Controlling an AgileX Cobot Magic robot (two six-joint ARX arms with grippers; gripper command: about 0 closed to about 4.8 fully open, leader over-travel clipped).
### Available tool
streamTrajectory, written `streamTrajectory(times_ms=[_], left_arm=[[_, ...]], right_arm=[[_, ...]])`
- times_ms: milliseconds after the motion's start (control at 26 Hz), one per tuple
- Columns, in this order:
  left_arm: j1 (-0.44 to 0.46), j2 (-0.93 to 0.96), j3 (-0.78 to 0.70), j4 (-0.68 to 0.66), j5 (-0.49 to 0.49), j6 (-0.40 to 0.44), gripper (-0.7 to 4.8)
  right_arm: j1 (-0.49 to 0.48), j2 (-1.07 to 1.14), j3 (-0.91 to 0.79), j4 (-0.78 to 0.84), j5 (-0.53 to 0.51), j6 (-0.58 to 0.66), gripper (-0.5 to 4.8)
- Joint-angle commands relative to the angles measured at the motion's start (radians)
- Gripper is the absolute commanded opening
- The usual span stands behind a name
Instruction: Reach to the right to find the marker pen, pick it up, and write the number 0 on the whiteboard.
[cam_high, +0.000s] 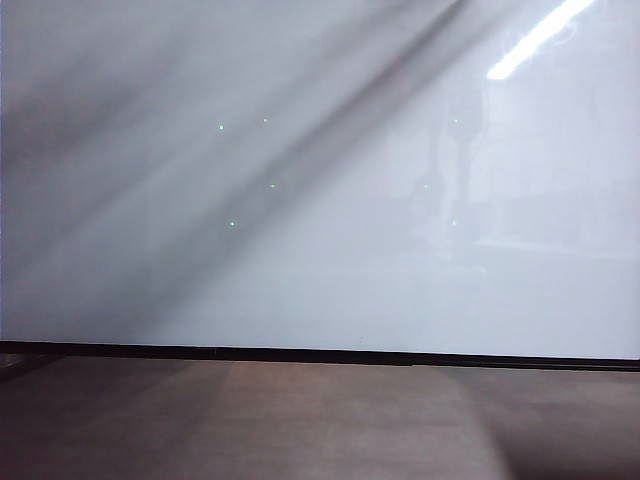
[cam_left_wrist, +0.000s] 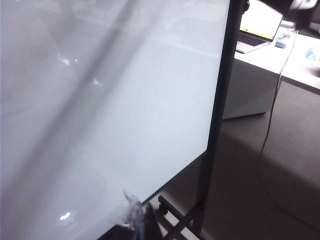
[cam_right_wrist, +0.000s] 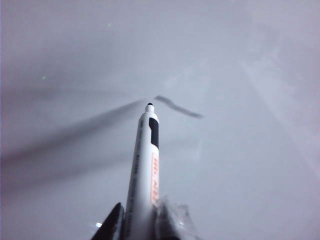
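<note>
The whiteboard (cam_high: 330, 250) fills the exterior view, glossy and pale, with a thin black bottom edge; neither gripper shows there. In the right wrist view my right gripper (cam_right_wrist: 142, 222) is shut on the marker pen (cam_right_wrist: 145, 170), a white barrel with a black tip pointing at the whiteboard (cam_right_wrist: 240, 165). Just past the tip lies a short slanted black stroke (cam_right_wrist: 177, 106); a whole number 0 is not in view. In the left wrist view my left gripper (cam_left_wrist: 141, 215) hangs by the lower corner of the whiteboard (cam_left_wrist: 125, 110), its two fingers together with nothing between them.
The board's dark stand (cam_left_wrist: 220, 115) runs down its side to a wheeled foot (cam_left_wrist: 172, 215). Beyond it stands a white desk (cam_left_wrist: 255, 75) with a laptop (cam_left_wrist: 257, 27). A cable (cam_left_wrist: 272, 125) hangs from the desk. Brown floor (cam_high: 320, 420) lies under the board.
</note>
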Motion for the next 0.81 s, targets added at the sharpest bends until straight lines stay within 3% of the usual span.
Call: streamTrajectory(times_ms=[38,807], left_arm=[[0.001,-0.005,0.002,-0.010,0.002,0.004,-0.06],[0.002,-0.005,0.002,-0.017,0.002,0.019,-0.06]], right_arm=[[0.000,-0.006,0.010,0.036,0.004,0.003,-0.02],[-0.002,0.026,0.010,0.090,0.001,-0.012,-0.02]])
